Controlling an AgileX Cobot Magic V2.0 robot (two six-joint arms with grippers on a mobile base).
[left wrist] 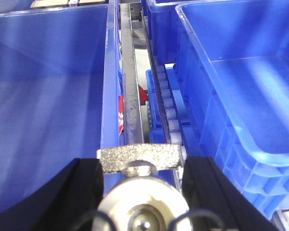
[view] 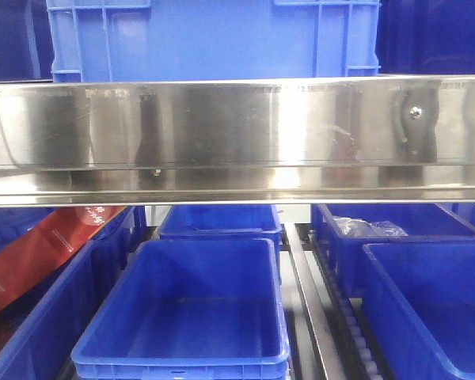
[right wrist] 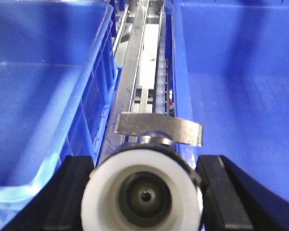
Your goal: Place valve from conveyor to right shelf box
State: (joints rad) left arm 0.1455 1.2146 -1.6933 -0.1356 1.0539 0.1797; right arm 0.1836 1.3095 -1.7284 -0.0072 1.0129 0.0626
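My left gripper (left wrist: pixel 143 192) is shut on a silvery-grey valve (left wrist: pixel 139 161), seen end-on with its rough grey handle crosswise; it hangs over the gap between two blue shelf boxes (left wrist: pixel 48 96) (left wrist: pixel 241 86). My right gripper (right wrist: pixel 145 195) is shut on a second valve (right wrist: pixel 159 129) with a white ring end and a smooth metal handle, over the rail gap between a left blue box (right wrist: pixel 38 96) and a right blue box (right wrist: pixel 241 96). The conveyor is out of view. Neither gripper shows in the front view.
A wide steel shelf beam (view: pixel 237 134) crosses the front view, with a blue crate (view: pixel 214 39) above. Below are open blue boxes (view: pixel 182 317) (view: pixel 427 317); one (view: pixel 364 245) holds a plastic bag (view: pixel 372 229). Roller rails (left wrist: pixel 166 106) and a steel rail (right wrist: pixel 139 72) separate the boxes. A red strip (view: pixel 47 253) lies left.
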